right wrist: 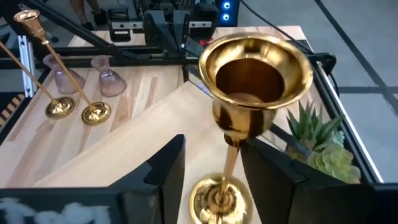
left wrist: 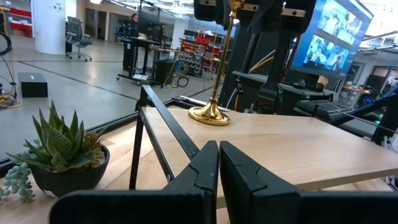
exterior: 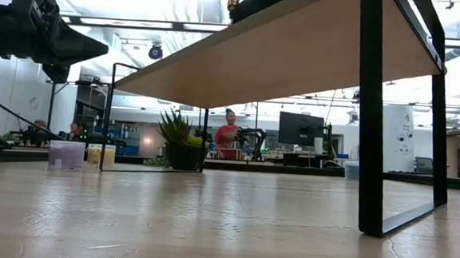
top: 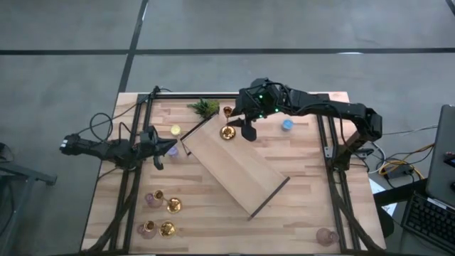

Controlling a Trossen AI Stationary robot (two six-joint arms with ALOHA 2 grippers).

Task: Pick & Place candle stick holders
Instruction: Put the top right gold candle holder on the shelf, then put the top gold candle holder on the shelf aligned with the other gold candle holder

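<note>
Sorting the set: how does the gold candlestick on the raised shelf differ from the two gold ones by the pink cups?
The shelf candlestick stands up on the wooden shelf, between the right tool's fingers; the two others sit low on the table, with no tool near them. It stands alone; they stand beside pink cups. All share gold round bases.

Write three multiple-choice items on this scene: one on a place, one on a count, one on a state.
1. Where does the candlestick by the right gripper stand?
A. on the raised board
B. on the floor
C. inside a glass cup

2. How many gold candlesticks does the high view show?
A. one
B. two
C. three

3. How do the left gripper's jaws stand?
A. shut on nothing
B. shut on a stem
C. wide apart

Key:
1. A: its base rests on the board's end.
2. C: one is on the board and two are at the lower left.
3. A: the left wrist view shows the jaws meeting with nothing between them.
</note>
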